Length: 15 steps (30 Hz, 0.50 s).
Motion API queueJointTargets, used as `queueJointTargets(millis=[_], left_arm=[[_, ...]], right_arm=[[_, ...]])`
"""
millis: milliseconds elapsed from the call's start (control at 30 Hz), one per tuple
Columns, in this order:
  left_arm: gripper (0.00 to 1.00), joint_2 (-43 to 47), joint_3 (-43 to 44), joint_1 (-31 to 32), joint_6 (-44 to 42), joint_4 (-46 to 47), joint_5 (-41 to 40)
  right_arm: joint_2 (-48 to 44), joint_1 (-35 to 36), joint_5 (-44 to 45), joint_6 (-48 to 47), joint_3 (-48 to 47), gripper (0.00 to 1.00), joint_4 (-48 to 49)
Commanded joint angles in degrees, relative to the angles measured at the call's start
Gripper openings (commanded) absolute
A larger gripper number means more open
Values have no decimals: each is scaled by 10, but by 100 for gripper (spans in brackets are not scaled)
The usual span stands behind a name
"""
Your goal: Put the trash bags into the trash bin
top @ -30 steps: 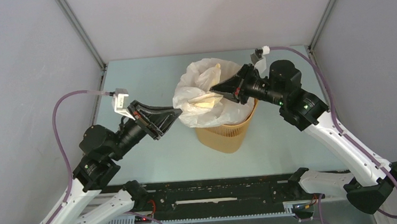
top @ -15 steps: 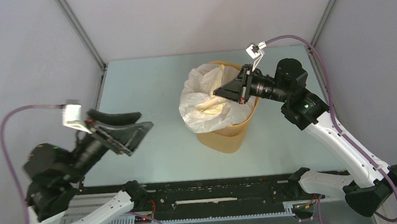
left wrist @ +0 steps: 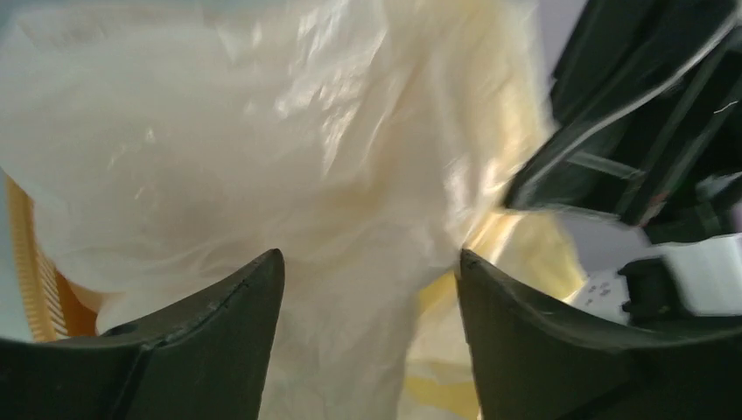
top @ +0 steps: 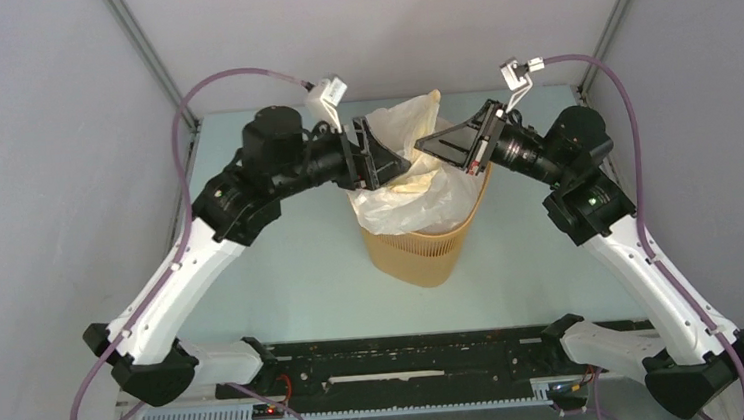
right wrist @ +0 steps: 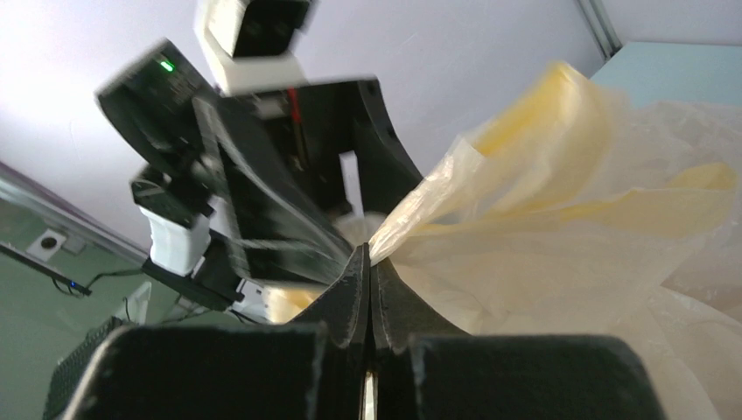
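One cream bag [top: 414, 189] over orange bin [top: 422, 256]

On my feed, the pale blue-green flat tabletop [top: 288, 282] carries the orange-yellow slotted plastic wastebasket [top: 422, 256], standing upright near its middle.

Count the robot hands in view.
2. The left hand is open at the left side of the crinkly cream-white plastic bag; the right hand is shut on the bag's top, above the orange-yellow slotted plastic bin. None hidden.
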<state>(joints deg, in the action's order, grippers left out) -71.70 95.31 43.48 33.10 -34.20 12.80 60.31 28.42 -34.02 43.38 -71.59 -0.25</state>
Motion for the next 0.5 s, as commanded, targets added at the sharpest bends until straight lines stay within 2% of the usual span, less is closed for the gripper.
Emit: queueJointTargets(millis=[0,33,67,133,233,333,400,467], left_arm=[[59,29,-41,-2,25,25,76],[41,41,-69,-2,31,37,67],[31,58,-91,-2,40,53,53],[17,100,-138,-2,54,96,19],[2,174,-231,-1,72,206,-27],[0,236,-329,-1,110,329,-63],[0,248,-365,-1,134,402,-58],[0,241,-378,-1,152,431,-53]], right_arm=[[-9,-29,15,71,-4,4,24],[-8,-36,8,77,-4,7,23],[-9,-42,8,80,-4,10,17],[-15,-56,21,88,-4,13,-24],[-27,-89,47,115,-4,14,-94],[-25,-119,20,159,-4,17,-108],[-25,-120,-8,183,-5,30,-99],[-26,-109,-29,177,-5,42,-100]])
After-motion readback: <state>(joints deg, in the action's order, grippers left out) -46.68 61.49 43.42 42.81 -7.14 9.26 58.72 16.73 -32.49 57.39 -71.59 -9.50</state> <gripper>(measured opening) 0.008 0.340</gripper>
